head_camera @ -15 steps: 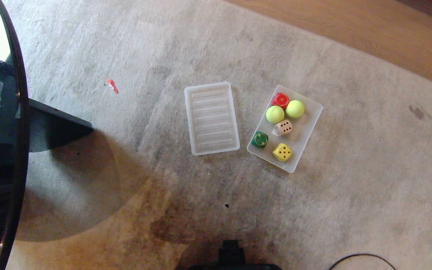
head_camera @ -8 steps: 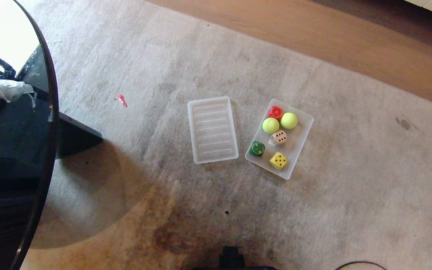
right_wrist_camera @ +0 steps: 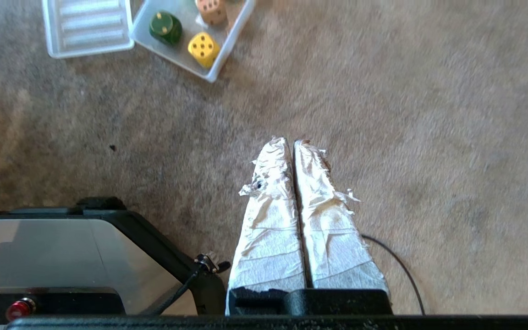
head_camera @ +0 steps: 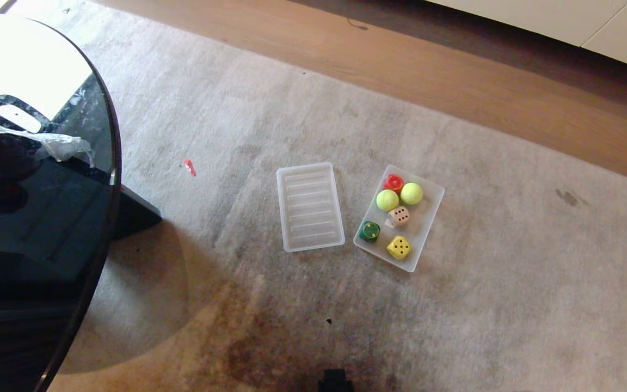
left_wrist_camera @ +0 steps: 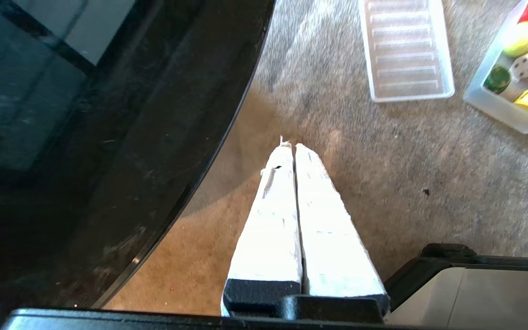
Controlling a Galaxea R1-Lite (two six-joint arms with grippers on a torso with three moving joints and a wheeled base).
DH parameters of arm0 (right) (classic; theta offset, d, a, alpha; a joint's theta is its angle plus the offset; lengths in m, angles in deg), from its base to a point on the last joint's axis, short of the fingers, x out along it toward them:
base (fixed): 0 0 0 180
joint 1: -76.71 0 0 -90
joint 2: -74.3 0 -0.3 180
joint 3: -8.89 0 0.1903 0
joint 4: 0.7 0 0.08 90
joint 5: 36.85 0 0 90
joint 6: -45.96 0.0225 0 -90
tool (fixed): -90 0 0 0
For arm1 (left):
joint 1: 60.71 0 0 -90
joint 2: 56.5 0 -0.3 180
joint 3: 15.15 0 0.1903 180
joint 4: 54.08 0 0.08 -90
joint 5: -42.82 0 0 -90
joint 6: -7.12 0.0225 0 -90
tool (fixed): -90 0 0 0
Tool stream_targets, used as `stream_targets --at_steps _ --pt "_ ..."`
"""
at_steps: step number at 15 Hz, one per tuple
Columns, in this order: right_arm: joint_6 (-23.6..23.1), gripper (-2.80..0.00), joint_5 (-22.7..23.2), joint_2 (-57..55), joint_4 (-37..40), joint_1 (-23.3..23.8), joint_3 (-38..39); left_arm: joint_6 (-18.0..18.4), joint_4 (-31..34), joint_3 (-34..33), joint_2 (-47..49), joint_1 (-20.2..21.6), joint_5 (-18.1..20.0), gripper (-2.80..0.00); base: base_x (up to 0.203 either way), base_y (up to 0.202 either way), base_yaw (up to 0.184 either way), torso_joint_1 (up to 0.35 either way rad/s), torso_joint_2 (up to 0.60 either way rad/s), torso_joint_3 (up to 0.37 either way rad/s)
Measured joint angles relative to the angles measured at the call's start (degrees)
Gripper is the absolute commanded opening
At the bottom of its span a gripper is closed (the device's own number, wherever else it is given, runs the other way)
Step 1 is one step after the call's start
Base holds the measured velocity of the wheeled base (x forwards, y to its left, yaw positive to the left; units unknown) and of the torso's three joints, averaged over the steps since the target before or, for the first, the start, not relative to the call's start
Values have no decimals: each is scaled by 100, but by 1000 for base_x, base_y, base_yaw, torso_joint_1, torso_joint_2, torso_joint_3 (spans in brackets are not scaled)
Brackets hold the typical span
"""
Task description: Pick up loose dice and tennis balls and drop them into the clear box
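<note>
The clear box [head_camera: 426, 226] sits on the rug right of centre. Inside it lie two tennis balls [head_camera: 387, 200] [head_camera: 411, 193], the beige die [head_camera: 399, 216], the yellow die [head_camera: 399, 247], a red die [head_camera: 394, 182] and a green die [head_camera: 369, 231]. Neither gripper appears in the head view. In its wrist view my left gripper [left_wrist_camera: 290, 145] is shut and empty over bare rug, well short of the box [left_wrist_camera: 488, 98]. My right gripper [right_wrist_camera: 290, 141] is also shut and empty above the rug, with the box [right_wrist_camera: 227, 50] far ahead of it.
The flat ribbed lid [head_camera: 310, 207] lies just left of the box. A round dark glass table [head_camera: 30, 218] fills the left side. A small red scrap [head_camera: 189, 167] lies on the rug. Wooden floor [head_camera: 455, 71] borders the rug behind. A black cable [right_wrist_camera: 401, 270] runs beside my base.
The whole head view has shifted: the scene slid down and shrank, with more wooden floor showing at the back. Box, lid and contents keep their places relative to each other.
</note>
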Motion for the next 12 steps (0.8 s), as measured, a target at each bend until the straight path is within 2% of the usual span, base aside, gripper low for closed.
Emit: stream_targets --at_steps 12 --pt "0 -280 0 0 0 0 0 0 1 0 0 0 0 -280 0 0 0 1 1 205"
